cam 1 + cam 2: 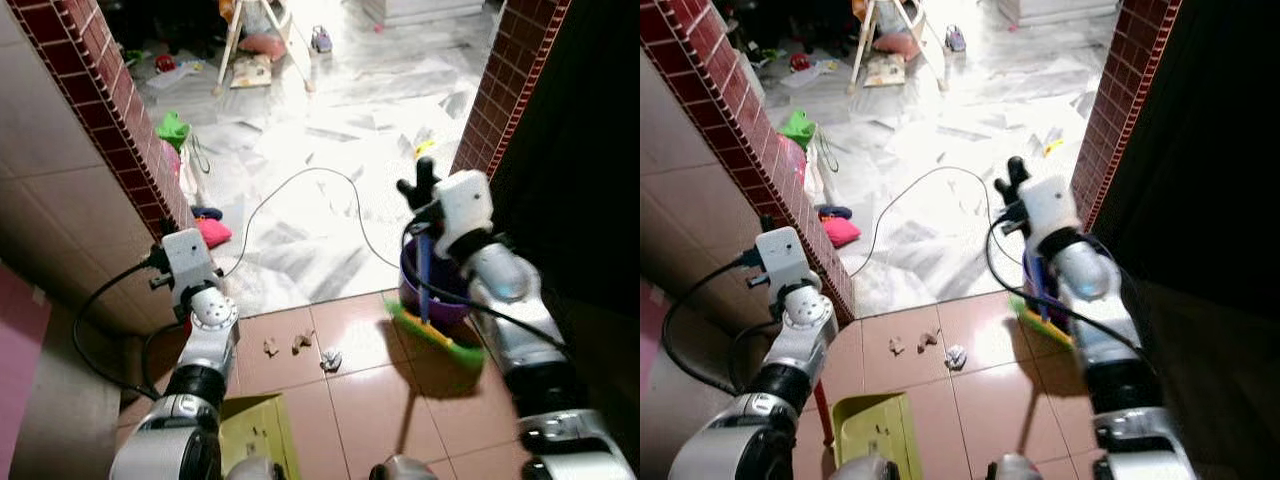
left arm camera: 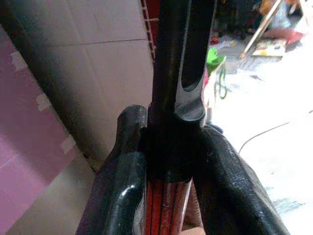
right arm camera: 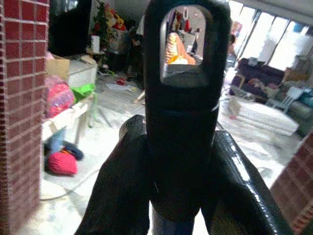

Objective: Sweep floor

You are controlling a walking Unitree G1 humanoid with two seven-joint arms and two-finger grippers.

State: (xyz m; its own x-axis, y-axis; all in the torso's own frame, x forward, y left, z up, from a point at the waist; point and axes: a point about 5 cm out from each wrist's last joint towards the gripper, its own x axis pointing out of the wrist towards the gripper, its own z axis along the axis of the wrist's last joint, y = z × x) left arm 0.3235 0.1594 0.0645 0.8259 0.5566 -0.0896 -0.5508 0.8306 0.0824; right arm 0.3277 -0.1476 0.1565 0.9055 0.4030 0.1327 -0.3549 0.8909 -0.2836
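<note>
Red-brown brick edging [image 1: 100, 90] runs along the tiled wall on my left, and beside it my left gripper [image 2: 166, 161] is clenched around a dark handle with a red shaft [image 2: 164, 205]. Below that arm a yellow-green dustpan [image 1: 255, 435] lies on the terracotta tiles [image 1: 350, 400]. Just ahead of the pan, 3 small scraps of litter [image 1: 300, 345] sit near the seam where the tiles meet the pale marble floor [image 1: 330, 110]. A thin black cable [image 1: 300, 190] loops across the marble. Farther right, my right gripper [image 3: 181, 147] grasps the black top of the broom handle [image 3: 181, 98], holding it upright. The blue shaft [image 1: 424, 280] drops to the green broom head [image 1: 435, 335], which rests on the tiles well apart from the scraps, with a purple bucket [image 1: 440, 290] just behind it.
</note>
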